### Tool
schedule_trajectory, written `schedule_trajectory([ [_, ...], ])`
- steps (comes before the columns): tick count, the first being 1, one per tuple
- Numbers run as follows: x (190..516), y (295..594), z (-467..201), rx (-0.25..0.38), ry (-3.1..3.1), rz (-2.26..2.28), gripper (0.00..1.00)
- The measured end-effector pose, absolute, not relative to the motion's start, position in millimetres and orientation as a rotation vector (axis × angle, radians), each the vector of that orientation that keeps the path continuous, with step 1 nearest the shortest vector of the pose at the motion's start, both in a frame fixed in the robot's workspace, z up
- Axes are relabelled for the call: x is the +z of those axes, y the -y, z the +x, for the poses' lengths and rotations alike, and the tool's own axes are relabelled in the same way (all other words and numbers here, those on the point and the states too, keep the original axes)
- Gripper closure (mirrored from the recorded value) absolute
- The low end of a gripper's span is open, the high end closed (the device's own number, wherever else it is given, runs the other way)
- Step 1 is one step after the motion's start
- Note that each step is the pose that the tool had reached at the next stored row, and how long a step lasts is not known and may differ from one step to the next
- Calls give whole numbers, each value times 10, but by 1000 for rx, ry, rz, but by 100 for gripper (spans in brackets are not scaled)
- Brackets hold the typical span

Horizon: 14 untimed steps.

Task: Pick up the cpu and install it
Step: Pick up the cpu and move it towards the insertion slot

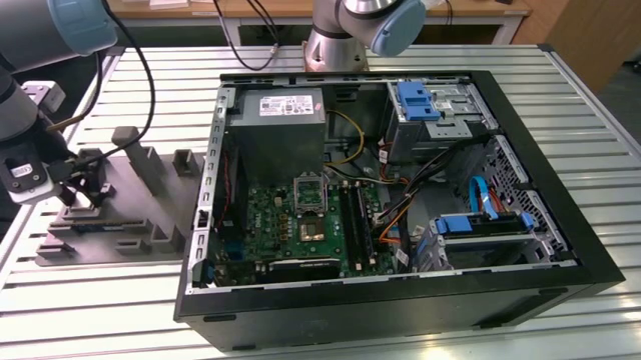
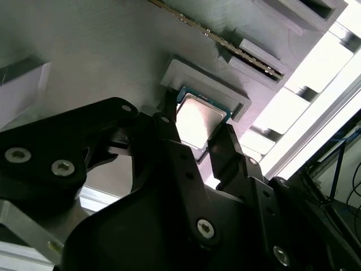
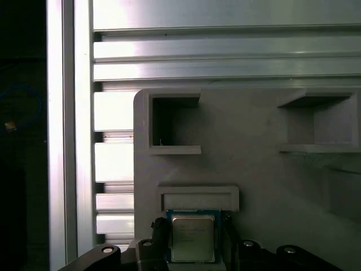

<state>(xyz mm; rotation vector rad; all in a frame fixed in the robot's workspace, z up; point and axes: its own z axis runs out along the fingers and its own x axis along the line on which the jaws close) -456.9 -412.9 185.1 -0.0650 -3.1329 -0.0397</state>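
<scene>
first wrist view: claw closed on the cpu

the black two-fingered claw [image 3: 194, 230] grips the small flat square cpu [image 3: 193, 237], silver-topped with a green rim, by two opposite edges, just beside a raised lip of the grey plastic fixture tray [image 3: 254, 169]. in the exterior view that tray lies on the slatted aluminium desk [image 1: 100, 300], beside the open black computer case [image 1: 401, 315].

Open computer case [image 1: 380, 319] on slatted table [image 1: 90, 315]; grey fixture tray [image 1: 150, 180] beside it.
</scene>
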Motion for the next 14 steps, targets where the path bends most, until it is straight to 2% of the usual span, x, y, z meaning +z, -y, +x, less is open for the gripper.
schedule_trajectory([
  [14, 1954, 4129, -4569, -40, 3133, -65, 53],
])
